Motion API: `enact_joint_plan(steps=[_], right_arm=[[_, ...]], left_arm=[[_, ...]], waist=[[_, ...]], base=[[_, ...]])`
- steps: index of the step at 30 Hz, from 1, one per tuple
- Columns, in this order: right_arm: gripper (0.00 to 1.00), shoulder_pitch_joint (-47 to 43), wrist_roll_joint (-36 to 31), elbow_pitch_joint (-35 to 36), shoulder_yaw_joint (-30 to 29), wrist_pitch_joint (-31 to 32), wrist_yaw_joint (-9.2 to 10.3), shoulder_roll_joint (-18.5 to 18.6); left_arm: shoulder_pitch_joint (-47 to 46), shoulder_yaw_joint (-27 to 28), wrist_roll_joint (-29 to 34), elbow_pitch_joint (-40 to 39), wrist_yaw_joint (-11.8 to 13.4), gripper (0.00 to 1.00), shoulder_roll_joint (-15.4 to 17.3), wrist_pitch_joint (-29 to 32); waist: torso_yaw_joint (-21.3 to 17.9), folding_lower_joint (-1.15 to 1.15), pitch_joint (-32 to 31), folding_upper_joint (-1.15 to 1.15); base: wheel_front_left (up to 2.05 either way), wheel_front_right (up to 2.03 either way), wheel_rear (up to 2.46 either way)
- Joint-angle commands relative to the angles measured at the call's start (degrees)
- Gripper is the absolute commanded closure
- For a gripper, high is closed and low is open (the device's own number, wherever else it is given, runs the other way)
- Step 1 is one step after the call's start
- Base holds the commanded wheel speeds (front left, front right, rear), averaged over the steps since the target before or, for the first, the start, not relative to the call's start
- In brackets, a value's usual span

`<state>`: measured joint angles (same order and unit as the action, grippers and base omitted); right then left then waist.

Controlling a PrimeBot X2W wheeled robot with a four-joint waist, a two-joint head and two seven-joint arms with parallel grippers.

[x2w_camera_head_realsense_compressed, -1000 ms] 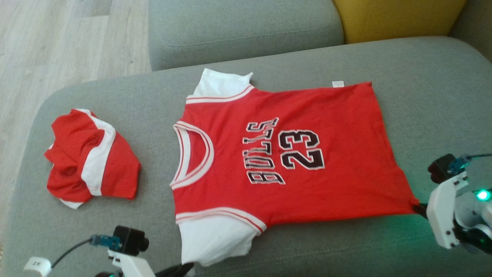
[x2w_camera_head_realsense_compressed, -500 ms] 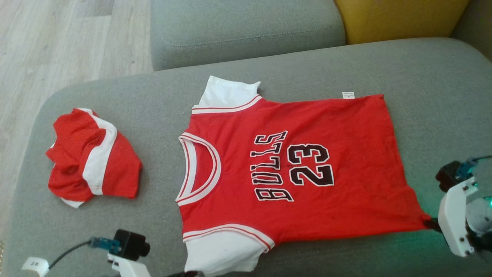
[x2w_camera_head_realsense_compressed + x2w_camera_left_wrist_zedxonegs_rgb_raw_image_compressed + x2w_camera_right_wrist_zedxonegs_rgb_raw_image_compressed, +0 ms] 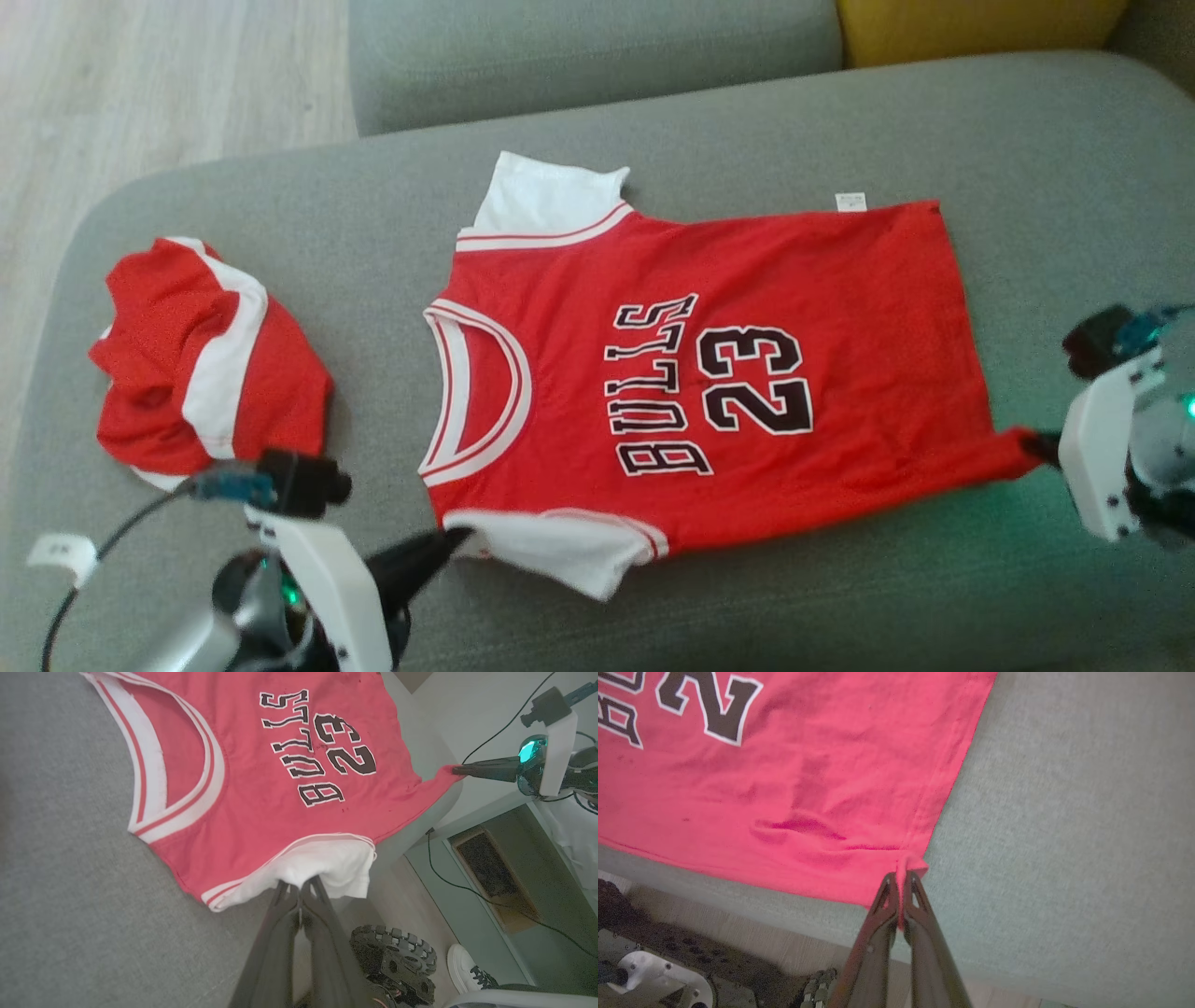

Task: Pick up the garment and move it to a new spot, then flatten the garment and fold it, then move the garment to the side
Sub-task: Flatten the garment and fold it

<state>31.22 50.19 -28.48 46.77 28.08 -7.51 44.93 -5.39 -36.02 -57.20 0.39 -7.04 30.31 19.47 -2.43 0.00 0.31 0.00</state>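
Grey sofa seat [image 3: 747, 121] front and centre, with pale wooden floor [image 3: 140, 84] off to the far left and a yellow cushion [image 3: 980, 23] peeking in at the back. Spread across the middle of the seat, face up, is the red jersey [image 3: 840, 308], neck hole toward the left, hem toward the right, "BULLS 23" printed in black across the chest. It lies mostly flat, with a few soft wrinkles near the hem.

Down at the front edge, the left gripper [image 3: 457, 537] has its jaws pressed together on the near white sleeve [image 3: 569, 555], pinching the cloth right at the sleeve's edge; the sleeve bunches up at the fingertips. Over on the other side, the right gripper [image 3: 1032, 443] has its jaws clamped on the near hem corner [image 3: 1004, 448], and that corner is drawn out into a little point beyond the rest of the hem.

The far white sleeve [image 3: 546, 201] lies flat on the seat, and a small white label [image 3: 850, 201] pokes out at the far hem corner.

Well apart to the left sits a second garment [image 3: 201, 364], red with a white band, crumpled in a heap. From the left wrist view, a white shoe [image 3: 467, 966] shows on the floor below the seat.
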Motion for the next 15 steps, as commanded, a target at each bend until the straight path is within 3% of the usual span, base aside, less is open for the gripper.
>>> enact_joint_plan(steps=[1, 15], right_arm=[[1.0, 2.35, -0.8, 0.36, -1.15, -1.21, 0.02, 1.03], [1.0, 9.58, -2.48, -6.7, -2.28, -8.11, 0.02, -4.19]], left_arm=[[-4.92, 3.64, 0.64, -1.06, 0.0, 1.0, 1.0, -1.0], [-18.87, 4.61, 2.45, 5.56, -0.26, 1.0, -2.53, -2.93]], waist=[[-0.3, 0.0, 1.08, 0.0], [-1.37, 0.0, 8.58, 0.0]], base=[[0.0, 0.0, 0.0], [0.0, 0.0, 0.0]])
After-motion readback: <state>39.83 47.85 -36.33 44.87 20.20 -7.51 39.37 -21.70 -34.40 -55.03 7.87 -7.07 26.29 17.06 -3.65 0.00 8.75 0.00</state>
